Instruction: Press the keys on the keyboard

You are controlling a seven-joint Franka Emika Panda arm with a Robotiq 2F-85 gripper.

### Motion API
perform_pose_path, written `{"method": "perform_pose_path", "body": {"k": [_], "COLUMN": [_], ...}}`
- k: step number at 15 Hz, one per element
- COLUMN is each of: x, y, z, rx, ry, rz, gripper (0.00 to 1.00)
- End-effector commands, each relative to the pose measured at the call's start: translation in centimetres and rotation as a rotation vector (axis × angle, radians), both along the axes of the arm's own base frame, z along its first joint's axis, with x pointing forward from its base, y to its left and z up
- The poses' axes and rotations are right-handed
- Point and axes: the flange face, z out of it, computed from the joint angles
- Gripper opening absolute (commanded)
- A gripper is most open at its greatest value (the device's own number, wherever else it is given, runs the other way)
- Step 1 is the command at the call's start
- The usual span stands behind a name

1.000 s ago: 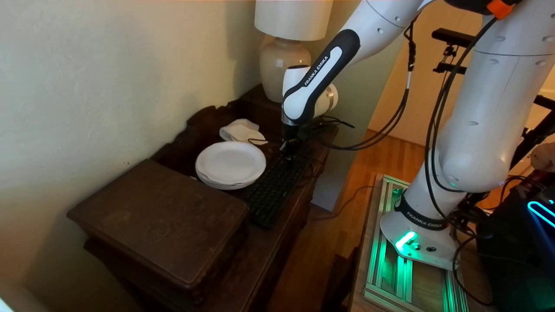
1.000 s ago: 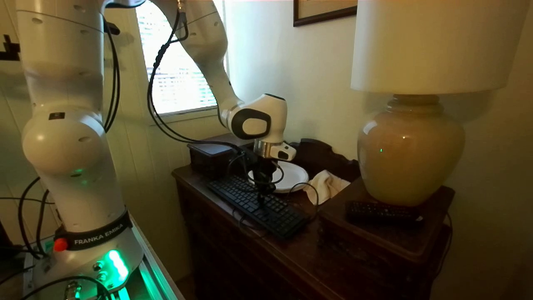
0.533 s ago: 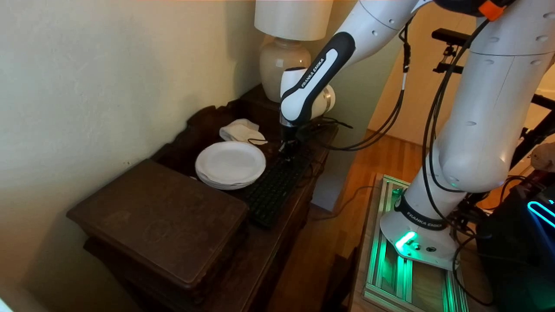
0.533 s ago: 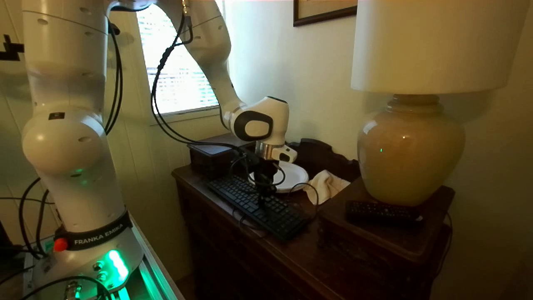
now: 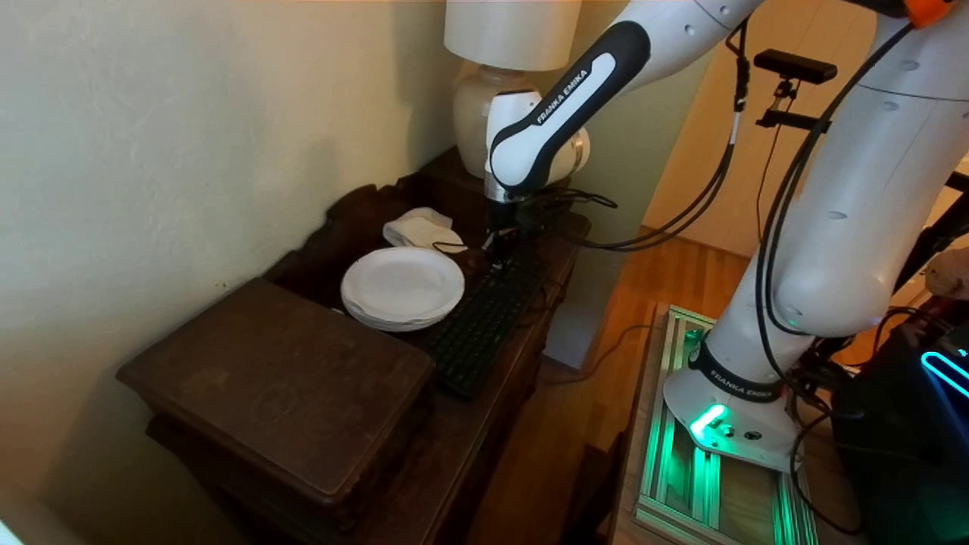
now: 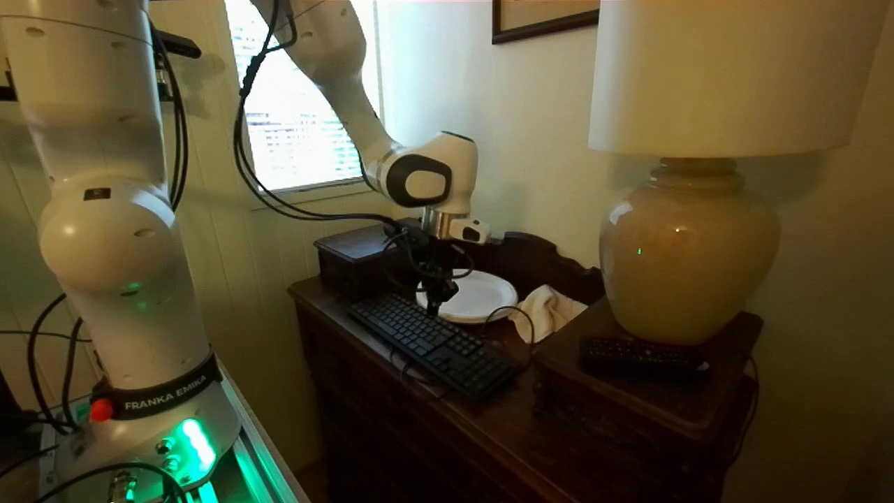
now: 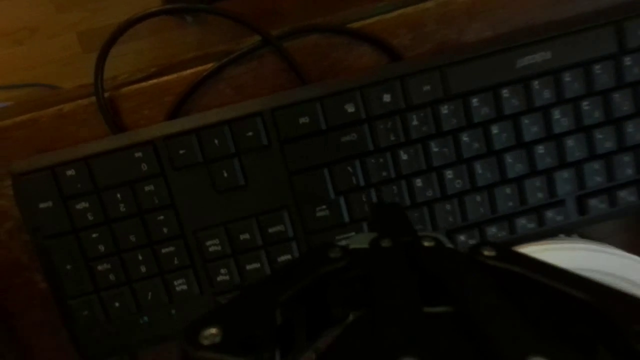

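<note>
The black keyboard (image 5: pixel 478 333) lies flat on the dark wooden dresser, and it also shows in an exterior view (image 6: pixel 419 334). Its rows of dark keys (image 7: pixel 456 179) fill most of the wrist view, with their labels upside down. My gripper (image 7: pixel 392 212) has its fingers together and holds nothing visible. The fingertips hang over the far-side rows near the backspace and enter keys. In both exterior views the gripper (image 6: pixel 433 307) (image 5: pixel 496 263) points down above the keyboard; it looks raised off the keys, but the exact gap is hard to tell.
A stack of white plates (image 5: pixel 403 284) stands close beside the keyboard. A cloth (image 6: pixel 548 313) lies behind it. A wooden box (image 5: pixel 280 378) and a raised shelf with a lamp (image 6: pixel 688 258) and remote (image 6: pixel 642 355) flank it. A black cable (image 7: pixel 102 75) loops at the dresser's front edge.
The gripper has risen from the keyboard, after being low on the keys in the earlier frames. It has also shifted slightly toward the keyboard's far side. Keyboard and plates have not moved.
</note>
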Motion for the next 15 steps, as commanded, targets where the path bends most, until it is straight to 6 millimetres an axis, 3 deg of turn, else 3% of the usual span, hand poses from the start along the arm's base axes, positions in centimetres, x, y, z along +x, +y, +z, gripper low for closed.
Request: {"method": "perform_pose_path", "body": {"k": [1,6,9,12,14,15], "x": [-1.2,-1.3,-2.1,-3.1,-3.7,-2.9], "y": [2.0,4.3,5.9,7.3,7.6,7.4], "z": [5.9,13.7,17.2,19.6,20.4,19.3], "rx": [0.004,-0.04,-0.102,-0.161,-0.188,-0.149], "ry": [-0.061,-0.19,-0.193,-0.154,-0.123,-0.14], "rz": [0.024,0.057,0.139,0.233,0.273,0.236], "gripper": [0.27,0.6,0.81,0.99,1.0,1.0]}}
